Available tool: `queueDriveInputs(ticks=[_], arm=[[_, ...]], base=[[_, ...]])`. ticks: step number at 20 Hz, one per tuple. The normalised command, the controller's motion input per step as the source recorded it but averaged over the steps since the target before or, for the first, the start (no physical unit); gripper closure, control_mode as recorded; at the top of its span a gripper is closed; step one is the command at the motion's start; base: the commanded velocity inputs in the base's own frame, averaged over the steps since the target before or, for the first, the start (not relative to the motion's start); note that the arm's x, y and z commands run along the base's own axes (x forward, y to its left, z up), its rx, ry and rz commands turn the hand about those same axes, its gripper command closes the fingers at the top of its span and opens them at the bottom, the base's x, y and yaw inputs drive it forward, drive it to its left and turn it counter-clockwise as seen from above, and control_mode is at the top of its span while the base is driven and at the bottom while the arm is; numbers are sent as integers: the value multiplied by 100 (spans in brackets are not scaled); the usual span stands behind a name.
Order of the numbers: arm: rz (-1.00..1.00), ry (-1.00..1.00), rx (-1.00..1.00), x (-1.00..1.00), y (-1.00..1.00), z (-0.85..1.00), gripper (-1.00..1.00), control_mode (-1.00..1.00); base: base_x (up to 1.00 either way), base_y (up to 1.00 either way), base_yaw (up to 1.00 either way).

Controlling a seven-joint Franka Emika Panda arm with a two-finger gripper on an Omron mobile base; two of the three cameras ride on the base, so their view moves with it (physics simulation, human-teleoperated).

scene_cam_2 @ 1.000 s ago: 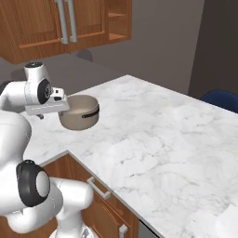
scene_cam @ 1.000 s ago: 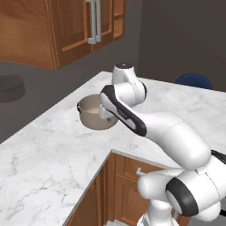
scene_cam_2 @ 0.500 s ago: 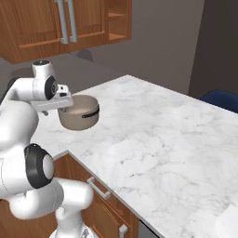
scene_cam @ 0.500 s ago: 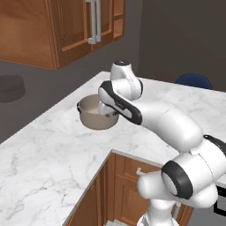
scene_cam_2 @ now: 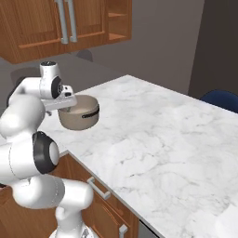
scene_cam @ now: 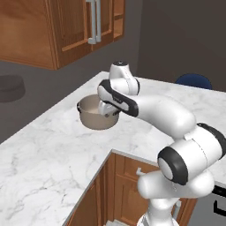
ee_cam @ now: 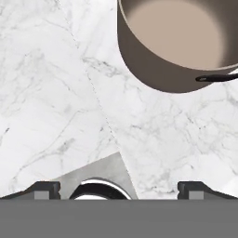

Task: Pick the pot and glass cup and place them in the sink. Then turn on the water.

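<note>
pot (ee_cam: 176, 42) ahead of spread fingertips (ee_cam: 44, 188), apart, no contact

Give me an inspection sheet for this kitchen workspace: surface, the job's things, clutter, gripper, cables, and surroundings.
Surface: white marble counter, L-shaped, veined.
Job's things: pot upright on the counter, empty, pale inside; one black side handle faces the hand in the hand view.
Clutter: nothing seen on the counter apart from the pot.
Gripper: gripper open, jaws wide, above bare marble beside the pot, holding nothing.
Cables: nothing seen.
Surroundings: wooden wall cabinets with metal handles above; wooden base cabinets below the counter; a dark blue rounded object beyond the far edge; dark grey wall.
</note>
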Motion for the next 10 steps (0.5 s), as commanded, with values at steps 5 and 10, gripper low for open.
queueDriveInputs(ticks=[5,10], arm=[[11,8,0,22,0,-13,-100,-100],[10,3,0,21,1,-18,-100,-100]], base=[[0,0,0],[0,0,0]])
